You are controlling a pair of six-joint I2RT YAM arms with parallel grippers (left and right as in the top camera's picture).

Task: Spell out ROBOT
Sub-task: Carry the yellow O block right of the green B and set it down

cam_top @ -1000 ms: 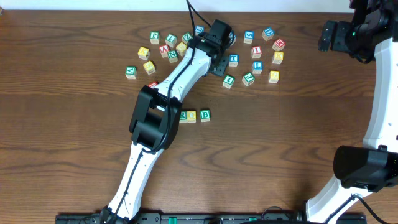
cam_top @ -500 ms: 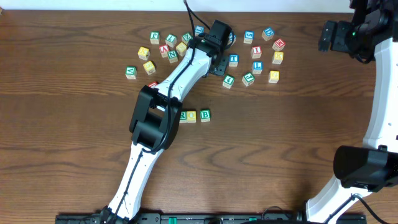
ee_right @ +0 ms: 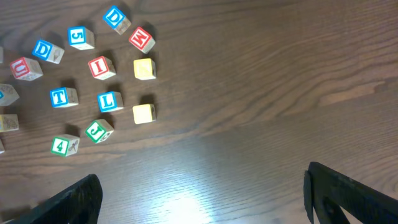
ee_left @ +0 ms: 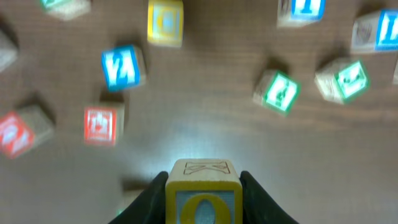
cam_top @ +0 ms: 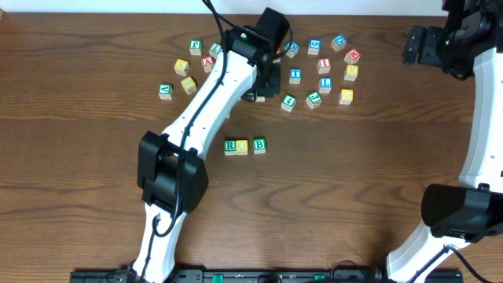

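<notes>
ROB is down, second O is in the claw, T not yet picked

The O block (ee_left: 203, 190) is pinched between the jaws of the left gripper (ee_left: 203, 208), held up off the table near the 6 o'clock edge of the loose pile. The R block (cam_top: 230, 146), first O (cam_top: 242, 146) and B block (cam_top: 259, 145) sit in a row mid-table, further toward 6 o'clock. The spot at B's 3 o'clock is bare, so that's probably where this O goes. The blue T block (cam_top: 295, 75) waits in the pile. The right gripper (ee_right: 202, 199) hangs at the table's 2 o'clock, jaws spread wide, empty.
</notes>
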